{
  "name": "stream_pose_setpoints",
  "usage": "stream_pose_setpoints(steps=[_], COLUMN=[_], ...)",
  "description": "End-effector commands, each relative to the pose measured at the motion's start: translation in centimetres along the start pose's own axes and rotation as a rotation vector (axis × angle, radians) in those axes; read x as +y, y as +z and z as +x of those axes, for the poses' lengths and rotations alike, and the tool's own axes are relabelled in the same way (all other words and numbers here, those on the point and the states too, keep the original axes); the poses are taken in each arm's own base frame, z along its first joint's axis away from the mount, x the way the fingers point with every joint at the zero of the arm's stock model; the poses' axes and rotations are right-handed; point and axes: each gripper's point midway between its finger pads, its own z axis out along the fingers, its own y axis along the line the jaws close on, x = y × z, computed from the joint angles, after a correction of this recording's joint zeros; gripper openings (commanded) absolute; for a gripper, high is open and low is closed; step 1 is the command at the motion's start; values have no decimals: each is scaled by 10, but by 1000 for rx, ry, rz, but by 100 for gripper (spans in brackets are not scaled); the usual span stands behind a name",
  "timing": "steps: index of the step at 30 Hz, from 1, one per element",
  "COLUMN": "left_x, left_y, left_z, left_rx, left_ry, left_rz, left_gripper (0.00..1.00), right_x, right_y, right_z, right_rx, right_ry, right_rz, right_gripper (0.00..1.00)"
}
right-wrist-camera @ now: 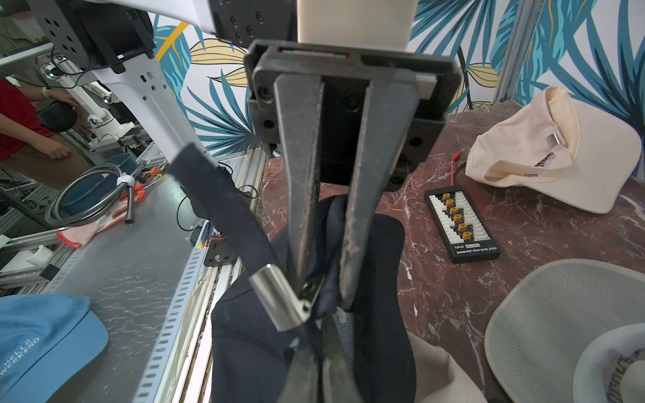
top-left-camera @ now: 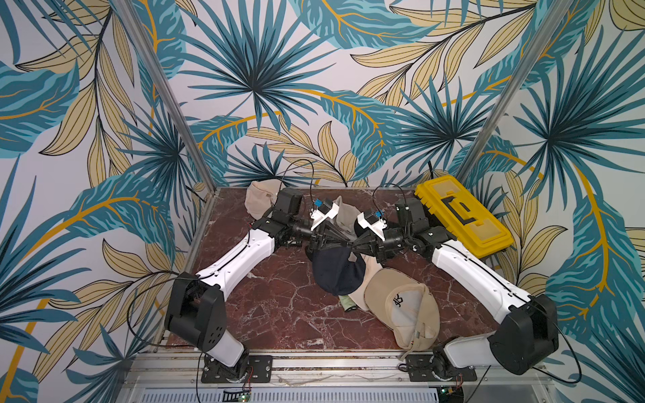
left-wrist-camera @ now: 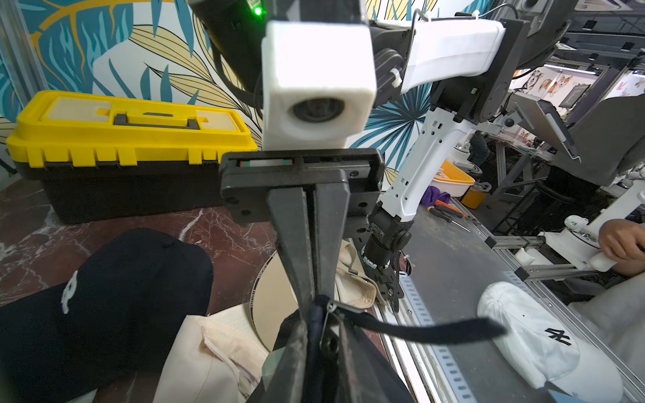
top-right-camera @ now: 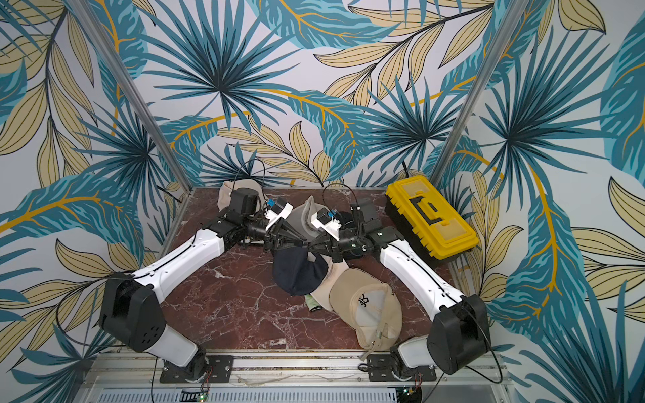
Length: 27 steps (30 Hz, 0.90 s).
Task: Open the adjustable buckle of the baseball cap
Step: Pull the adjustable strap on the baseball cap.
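Note:
A navy baseball cap (top-left-camera: 336,270) hangs between my two grippers above the middle of the marble table (top-left-camera: 272,307). My left gripper (top-left-camera: 346,243) and right gripper (top-left-camera: 354,247) meet tip to tip at the cap's back strap. In the right wrist view the silver buckle (right-wrist-camera: 279,301) sits on the strap beside the tips of the left gripper (right-wrist-camera: 323,296), which is shut on navy fabric. The right gripper (right-wrist-camera: 321,335) is shut on the strap just below the buckle. The strap's loose tail (left-wrist-camera: 436,329) sticks out sideways. In the left wrist view the left gripper (left-wrist-camera: 323,324) pinches the navy strap.
A yellow toolbox (top-left-camera: 464,216) stands at the back right. A beige cap with a logo (top-left-camera: 401,303) lies front right, partly over a pale cap. Another beige cap (top-left-camera: 258,199) lies back left and a pale cap (top-left-camera: 345,213) behind the grippers. A black connector board (right-wrist-camera: 460,223) lies on the marble.

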Motion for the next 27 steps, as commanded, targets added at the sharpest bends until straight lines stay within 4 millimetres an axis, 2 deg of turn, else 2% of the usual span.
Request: stream_pose_setpoints(steps=[1,8,12,19,27], left_x=[-1,-2,-5,-21,-32], left_y=[5,8,8,5,2], left_z=[5,1,-6,-15,-18], left_rx=[-3,-15,-27,-43,-53], left_ry=[-16,-13,3,37,49], left_rz=[41,95,122,162,191], left_gripper=[16,0,0,0,0], right_x=[-5,-6,-8,-12,-29], right_y=[1,8,15,18,25], right_z=[-5,-9,-3,9,23], right_rx=[3,-6,18,55,130], right_ry=[-3,-2,12,7,31], right_rz=[17,8,1,-2,11], right_gripper=[0,0,0,0,0])
